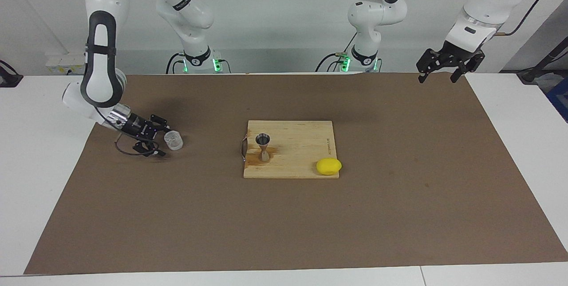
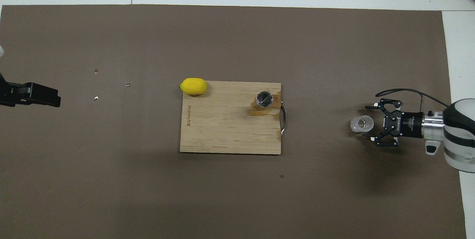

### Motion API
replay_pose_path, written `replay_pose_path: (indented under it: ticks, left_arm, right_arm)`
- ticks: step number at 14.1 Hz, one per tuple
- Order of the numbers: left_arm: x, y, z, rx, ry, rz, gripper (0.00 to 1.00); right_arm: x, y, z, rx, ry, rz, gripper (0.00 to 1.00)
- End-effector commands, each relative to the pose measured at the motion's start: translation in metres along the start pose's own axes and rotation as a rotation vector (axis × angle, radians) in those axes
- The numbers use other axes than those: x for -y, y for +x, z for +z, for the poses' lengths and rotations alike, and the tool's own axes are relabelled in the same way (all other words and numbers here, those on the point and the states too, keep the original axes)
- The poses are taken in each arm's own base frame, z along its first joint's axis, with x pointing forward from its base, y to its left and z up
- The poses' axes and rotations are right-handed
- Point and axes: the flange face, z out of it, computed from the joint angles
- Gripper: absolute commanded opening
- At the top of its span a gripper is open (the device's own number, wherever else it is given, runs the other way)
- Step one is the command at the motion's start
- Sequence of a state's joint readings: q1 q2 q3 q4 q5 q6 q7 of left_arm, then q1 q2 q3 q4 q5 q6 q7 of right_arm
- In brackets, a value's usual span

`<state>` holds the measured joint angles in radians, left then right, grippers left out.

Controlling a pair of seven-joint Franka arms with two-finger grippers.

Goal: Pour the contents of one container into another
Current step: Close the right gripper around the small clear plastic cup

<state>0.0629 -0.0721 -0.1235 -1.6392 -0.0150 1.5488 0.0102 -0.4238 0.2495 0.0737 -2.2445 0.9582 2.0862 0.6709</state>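
Note:
The clear glass cup (image 1: 173, 140) (image 2: 362, 124) stands upright on the brown mat toward the right arm's end of the table. My right gripper (image 1: 163, 138) (image 2: 369, 123) is low and slants down beside it, open, with its fingertips reaching just to the cup's sides and not touching it. The steel hourglass jigger (image 1: 263, 146) (image 2: 265, 100) stands upright on the wooden cutting board (image 1: 301, 144) (image 2: 222, 127), on a wet stain near the handle. My left gripper (image 1: 437, 73) (image 2: 53, 100) hangs open and empty, high over the mat's edge at the left arm's end.
A yellow lemon (image 1: 329, 166) (image 2: 193, 86) rests at the board's corner, toward the left arm's end and farther from the robots than the jigger. A metal handle (image 1: 242, 147) sticks out of the board toward the cup. The brown mat (image 1: 284, 224) covers the table.

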Motion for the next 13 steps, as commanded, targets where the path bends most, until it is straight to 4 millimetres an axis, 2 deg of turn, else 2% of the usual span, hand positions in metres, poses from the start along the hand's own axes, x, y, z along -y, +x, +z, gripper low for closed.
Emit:
replay_pose_path:
  ticks: [1,3,4,5,6,7,10,13]
  left_arm:
    - [0.002,-0.003,0.004,0.031,-0.009,-0.005,1.0]
    - [0.005,-0.003,0.003,0.026,-0.009,-0.009,1.0]
    - [0.005,-0.003,0.003,0.026,-0.009,-0.009,1.0]
    - [0.004,-0.003,0.003,0.026,-0.009,-0.008,1.0]
    - [0.004,-0.003,0.003,0.026,-0.009,-0.008,1.0]
    - [0.004,-0.003,0.003,0.026,-0.009,-0.008,1.0]
    - [0.004,-0.003,0.003,0.026,-0.009,-0.008,1.0]
    - [0.004,-0.003,0.003,0.026,-0.009,-0.008,1.0]
  right_arm:
    - [-0.003,-0.002,0.005,0.016,0.034,-0.008,1.0]
    - [-0.007,-0.003,0.01,0.026,0.032,0.001,0.97]
    - [-0.008,-0.003,0.011,0.032,0.035,0.004,0.9]
    - [-0.008,-0.006,0.011,0.04,0.032,0.001,0.8]
    - [-0.007,-0.006,0.01,0.051,0.032,-0.001,0.26]
    - [-0.007,-0.009,0.009,0.057,0.029,-0.008,0.0]
    - [-0.001,-0.022,-0.001,0.05,0.047,-0.004,0.0]
    - [0.012,-0.065,0.001,0.035,0.044,-0.006,0.0]
